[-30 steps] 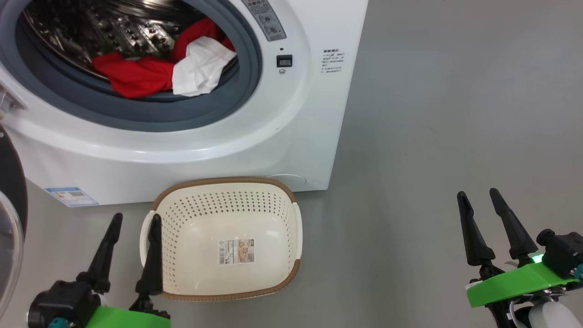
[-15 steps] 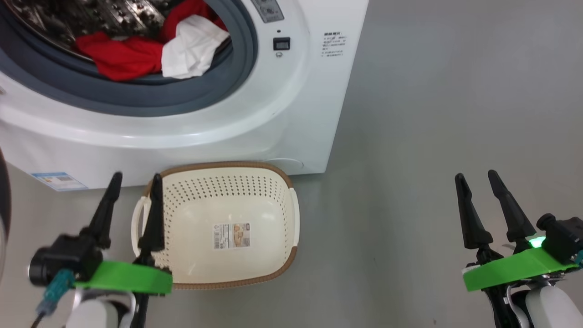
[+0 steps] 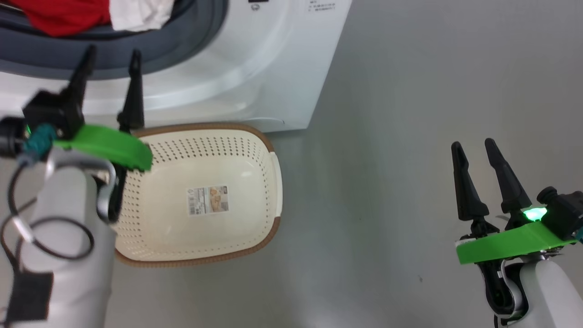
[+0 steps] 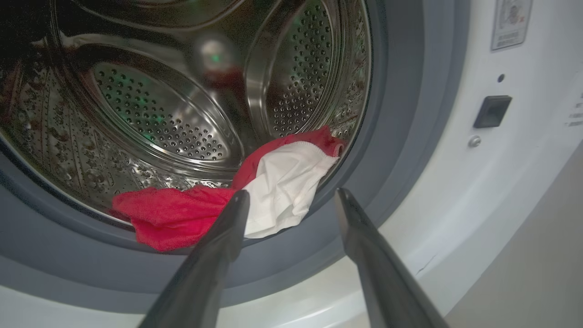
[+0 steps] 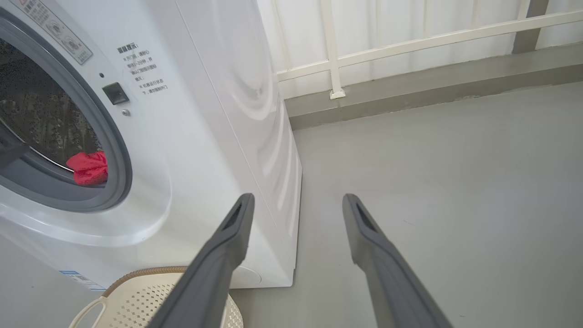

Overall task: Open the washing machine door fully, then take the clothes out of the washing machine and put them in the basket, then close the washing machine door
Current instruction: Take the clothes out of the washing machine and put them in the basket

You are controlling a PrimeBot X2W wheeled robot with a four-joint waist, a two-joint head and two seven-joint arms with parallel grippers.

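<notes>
The white washing machine (image 3: 255,77) stands open at the top left, and its door is out of view. Red and white clothes (image 4: 255,196) lie at the front lip of the steel drum, on the grey rubber ring (image 4: 401,114); a strip of these clothes (image 3: 68,13) peeks in at the head view's top edge. My left gripper (image 3: 111,57) is open, raised in front of the drum mouth, short of the clothes and holding nothing. The cream basket (image 3: 200,196) sits empty on the floor before the machine. My right gripper (image 3: 473,148) hangs open and empty over bare floor at the right.
Grey floor (image 3: 410,91) spreads to the right of the machine. A white railing (image 5: 410,41) and a low ledge run along the back in the right wrist view. The machine's right side panel (image 5: 255,114) faces the right gripper.
The left arm has moved forward from beside the basket to in front of the drum mouth. The head camera has tilted down, so machine and basket sit higher. The right gripper has hardly moved.
</notes>
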